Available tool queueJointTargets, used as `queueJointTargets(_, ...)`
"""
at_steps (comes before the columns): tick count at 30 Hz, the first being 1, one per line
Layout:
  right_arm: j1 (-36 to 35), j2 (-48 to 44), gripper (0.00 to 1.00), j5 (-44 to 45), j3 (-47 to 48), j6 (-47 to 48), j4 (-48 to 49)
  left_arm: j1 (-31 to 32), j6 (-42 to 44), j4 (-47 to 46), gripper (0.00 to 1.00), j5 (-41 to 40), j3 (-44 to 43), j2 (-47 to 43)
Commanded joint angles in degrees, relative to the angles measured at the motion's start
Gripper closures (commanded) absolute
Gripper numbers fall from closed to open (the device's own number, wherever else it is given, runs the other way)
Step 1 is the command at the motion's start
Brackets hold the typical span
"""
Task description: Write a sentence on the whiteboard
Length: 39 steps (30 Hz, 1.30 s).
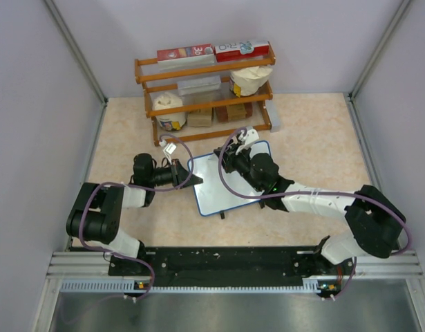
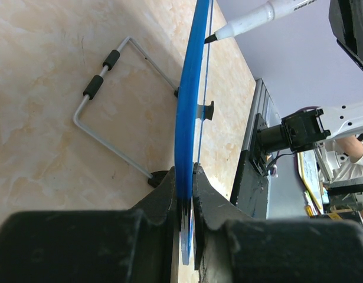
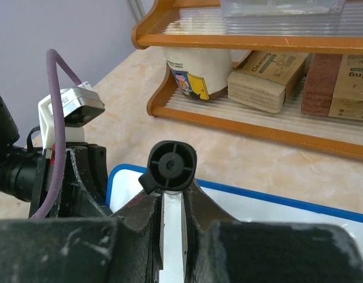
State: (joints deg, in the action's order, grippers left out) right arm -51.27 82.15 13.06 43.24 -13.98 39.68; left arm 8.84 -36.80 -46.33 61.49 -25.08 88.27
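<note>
The whiteboard point(image 1: 222, 185), white with a thin blue frame, stands tilted mid-table. No sentence shows on its face in any view. My left gripper point(image 1: 189, 173) is shut on its left edge; in the left wrist view the blue frame point(image 2: 189, 106) runs edge-on out of my jaws point(image 2: 189, 180). My right gripper point(image 1: 231, 162) hovers over the board's upper part, shut on a white marker with a black end cap point(image 3: 172, 167). The marker's black tip point(image 2: 212, 38) points at the board face, very close to it. The board also shows in the right wrist view point(image 3: 287, 218).
A wooden shelf rack point(image 1: 205, 86) with boxes, sponge packs and two white tubs stands just behind the board, also in the right wrist view point(image 3: 258, 41). The board's wire stand point(image 2: 104, 106) rests on the table behind it. Grey walls close in left, right and back.
</note>
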Motion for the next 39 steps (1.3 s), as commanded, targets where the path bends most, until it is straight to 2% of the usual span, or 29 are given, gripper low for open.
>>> queueJointTargets(1,-0.8,1.3,1.00,1.0,2.5,0.0,0.9,-0.1,2.3,-0.3,1.00,-2.1,-0.8,1.1)
queueJointTargets(24,-0.7,2.5,1.00,-4.4,3.0,-0.7,-1.2,-0.1,2.2,-0.7,1.00,-1.9,-0.9,1.4)
queueJointTargets(39,-0.7,1.9,1.00,-1.7,1.4,-0.8,-4.5,-0.1,2.2,-0.7,1.00,-1.8,-1.1,1.6)
